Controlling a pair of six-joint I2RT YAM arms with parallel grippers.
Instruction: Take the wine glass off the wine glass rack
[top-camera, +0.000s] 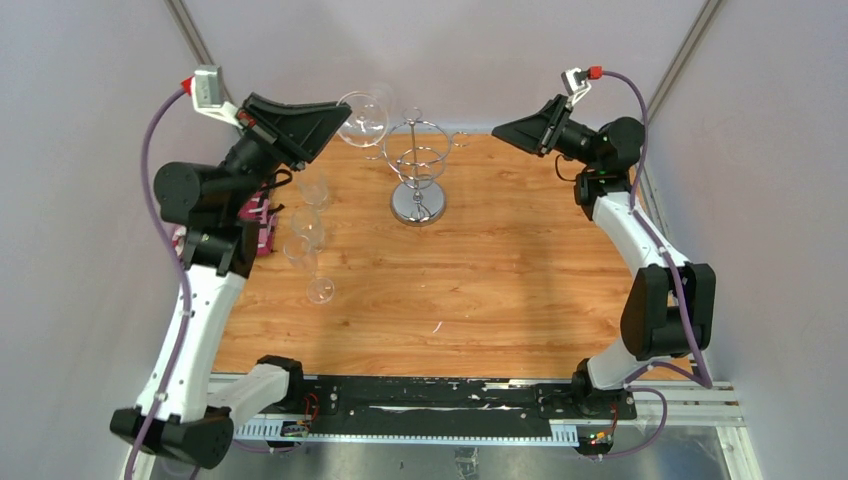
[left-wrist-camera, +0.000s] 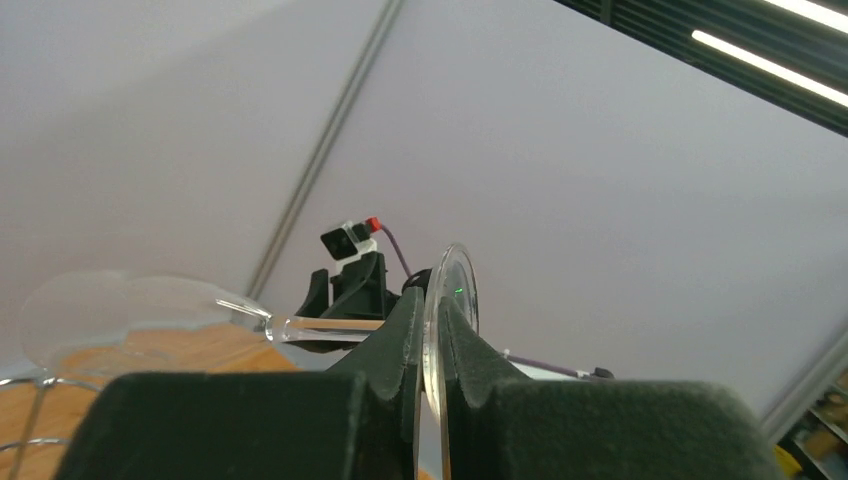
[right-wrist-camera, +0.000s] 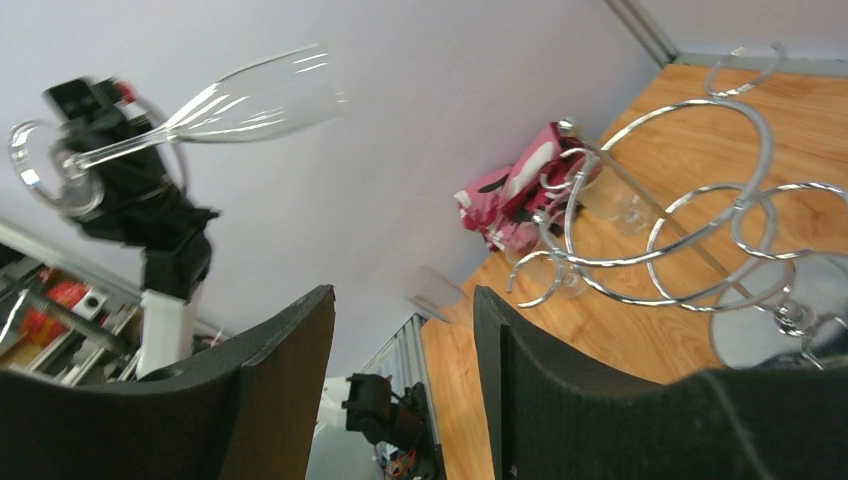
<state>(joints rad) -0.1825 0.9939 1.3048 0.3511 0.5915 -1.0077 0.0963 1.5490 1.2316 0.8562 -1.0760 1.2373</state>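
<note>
My left gripper (top-camera: 338, 112) is shut on the round foot of a clear wine glass (top-camera: 362, 118). It holds the glass on its side in the air, just left of the top of the wine glass rack (top-camera: 418, 165), a chrome wire stand with a disc base. In the left wrist view the jaws (left-wrist-camera: 432, 300) pinch the foot's edge, and the wine glass (left-wrist-camera: 320, 325) reaches left by its stem to the bowl. The right gripper (top-camera: 500, 129) hangs right of the rack, open and empty. Its view shows its open gripper (right-wrist-camera: 400, 340), the held wine glass (right-wrist-camera: 250, 100) and the rack (right-wrist-camera: 690, 220).
Several clear glasses (top-camera: 308, 232) stand on the wooden table (top-camera: 520, 280) at the left, beside a pink object (top-camera: 262, 225). Grey walls close in the back and both sides. The arm bases sit on a black rail (top-camera: 430, 405) at the near edge.
</note>
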